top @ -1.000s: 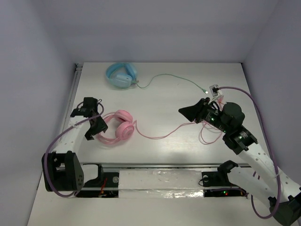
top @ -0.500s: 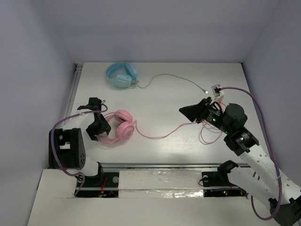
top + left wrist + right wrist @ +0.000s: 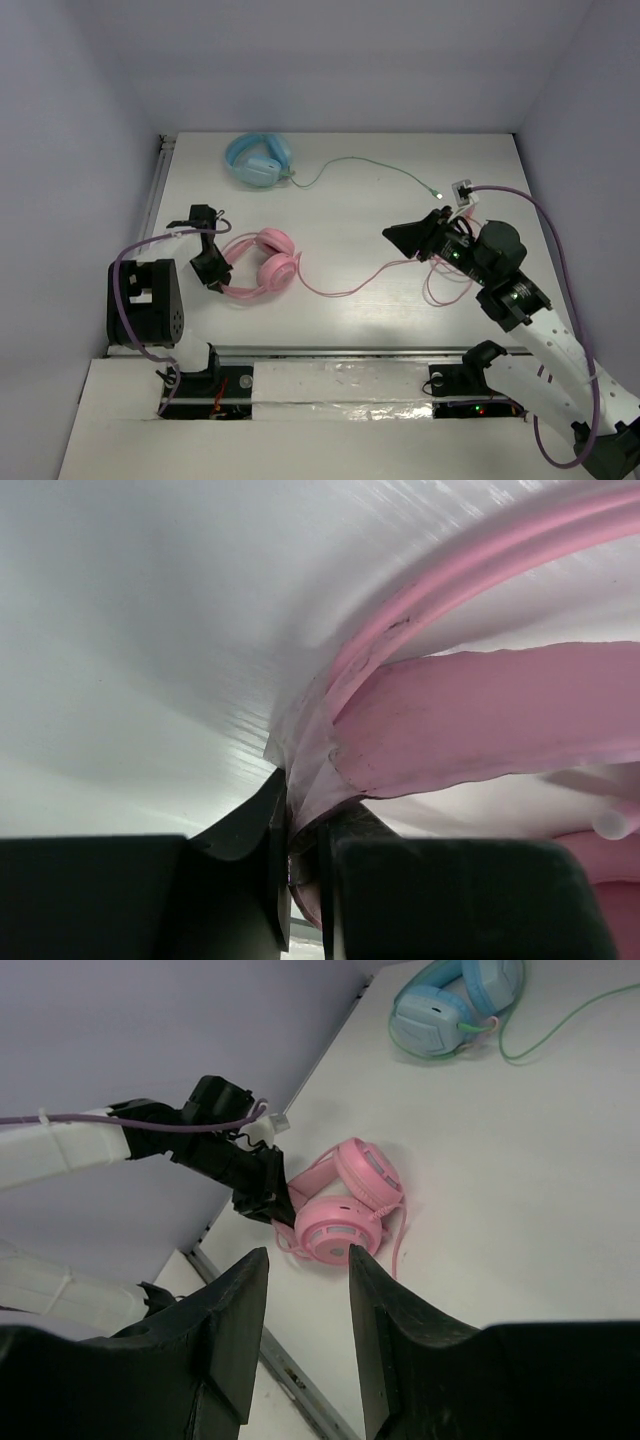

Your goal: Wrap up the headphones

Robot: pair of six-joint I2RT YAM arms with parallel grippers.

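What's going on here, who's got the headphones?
The left claw is shut on the headband of the pink headphones, at the left side of the table. The right claw is open and holds nothing, poised above the pink cable, which trails loose to the right, not yet wrapped. The blue headphones sit at the far edge, untouched.

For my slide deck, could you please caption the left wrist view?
Left claw shut on the thin headband of the pink headphones, white table behind.
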